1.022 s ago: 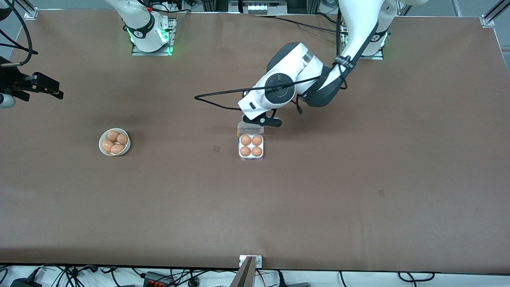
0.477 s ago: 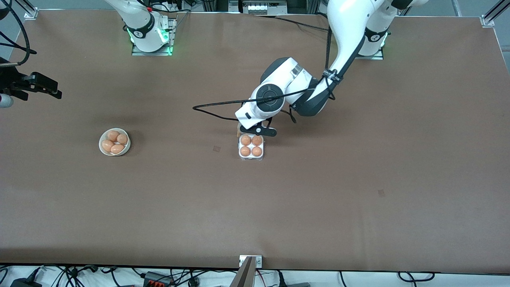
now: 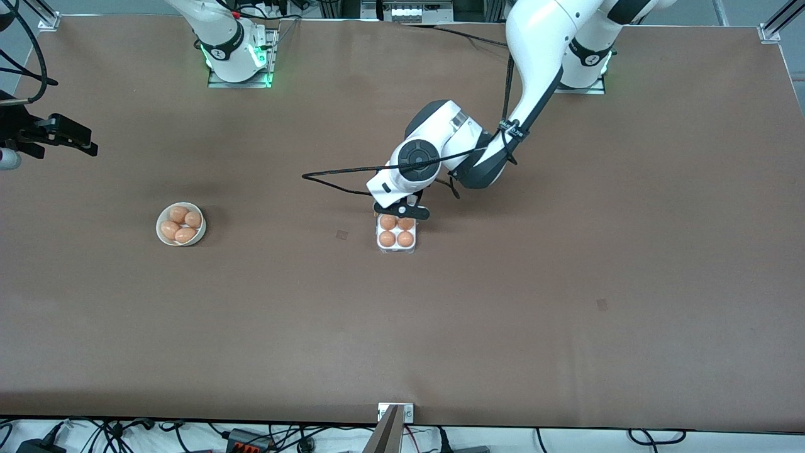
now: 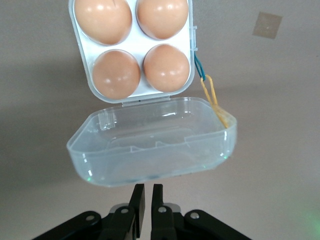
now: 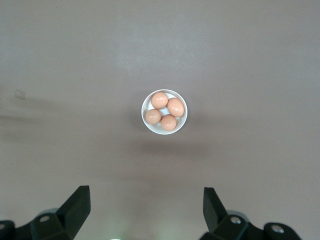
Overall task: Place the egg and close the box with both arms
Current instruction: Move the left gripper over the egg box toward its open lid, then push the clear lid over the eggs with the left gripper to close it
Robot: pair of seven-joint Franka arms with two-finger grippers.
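Observation:
The box [image 3: 396,242] sits mid-table with an orange-brown egg [image 3: 388,238] in each of its four cells. In the left wrist view the whitish base [image 4: 190,50] holds the eggs [image 4: 116,74], and the clear hinged lid [image 4: 155,145] stands part-way up, tilted. My left gripper [image 3: 401,211] hangs by the lid's free edge. Its fingers are nearly together and hold nothing, just outside the lid's rim [image 4: 147,187]. My right gripper [image 3: 88,146] waits high over the right arm's end of the table, open and empty [image 5: 146,192].
A round white bowl [image 3: 159,231] with several more eggs [image 3: 179,225] stands toward the right arm's end; it also shows in the right wrist view [image 5: 144,104]. A yellow band with a blue string [image 4: 215,97] lies by the box's hinge corner.
My left arm has swung down toward the box, so its gripper now covers the lid. The right gripper has barely moved.

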